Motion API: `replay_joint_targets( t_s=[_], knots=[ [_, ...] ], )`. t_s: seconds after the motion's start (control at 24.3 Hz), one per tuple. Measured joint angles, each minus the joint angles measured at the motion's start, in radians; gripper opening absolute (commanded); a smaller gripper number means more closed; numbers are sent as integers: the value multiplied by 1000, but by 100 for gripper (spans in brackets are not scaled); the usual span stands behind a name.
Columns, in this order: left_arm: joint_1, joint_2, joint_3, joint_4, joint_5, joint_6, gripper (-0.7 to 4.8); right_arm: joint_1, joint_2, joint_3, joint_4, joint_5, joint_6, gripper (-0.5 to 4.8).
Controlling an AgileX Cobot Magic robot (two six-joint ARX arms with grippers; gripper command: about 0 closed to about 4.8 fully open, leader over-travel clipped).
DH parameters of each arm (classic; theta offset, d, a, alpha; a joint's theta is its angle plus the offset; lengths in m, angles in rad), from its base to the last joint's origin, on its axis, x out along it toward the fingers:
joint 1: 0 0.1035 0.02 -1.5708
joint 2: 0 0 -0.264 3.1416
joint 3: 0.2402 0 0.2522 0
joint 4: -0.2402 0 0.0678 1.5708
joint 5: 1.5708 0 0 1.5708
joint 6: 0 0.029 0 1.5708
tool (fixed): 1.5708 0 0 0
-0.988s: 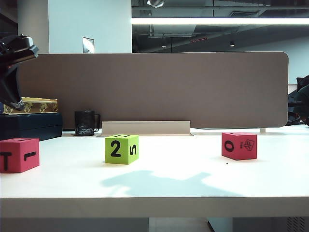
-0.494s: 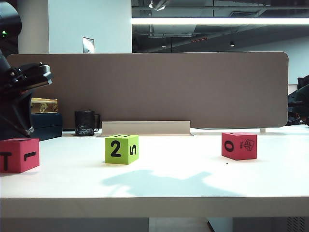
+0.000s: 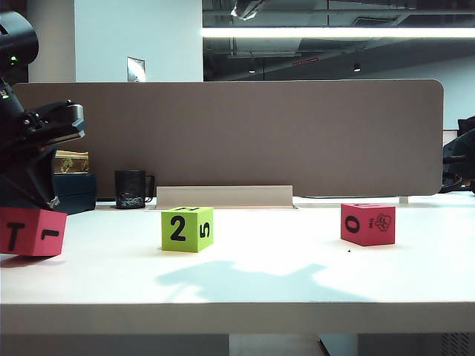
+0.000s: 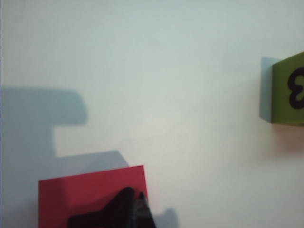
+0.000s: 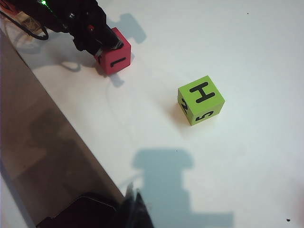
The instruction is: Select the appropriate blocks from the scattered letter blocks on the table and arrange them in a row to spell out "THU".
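T block (image 3: pixel 28 231) left, 2 block (image 3: pixel 187 228) middle, 0 block (image 3: pixel 367 223) right.

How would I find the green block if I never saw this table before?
Start with the wide white table in front of the brown panel. Three cubes sit in a loose row across it; take the middle one. The green block is the only lime one, between two red blocks, showing a black 2 and 5 on its sides and an H on top.
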Motion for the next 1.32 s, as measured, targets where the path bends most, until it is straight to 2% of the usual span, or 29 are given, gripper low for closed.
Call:
replay_joint_targets(
  t_s=[0.41, 0.49, 0.58, 0.78, 1.32],
  knots=[
    [0, 10, 98, 6, -37, 6, -6, 0, 0, 0, -3, 8, 0, -5],
    [0, 10, 165, -57, -37, 11, -6, 0, 0, 0, -3, 8, 0, -5],
    [0, 8, 232, -177, -52, 36, -6, 0, 0, 0, -5, 10, 0, -5],
    [0, 10, 244, -307, -79, 47, -6, 0, 0, 0, -13, 10, 0, -5],
    [-6, 35, 245, -415, -79, 48, -6, 0, 1, 0, -32, 16, 0, -5]
  ],
)
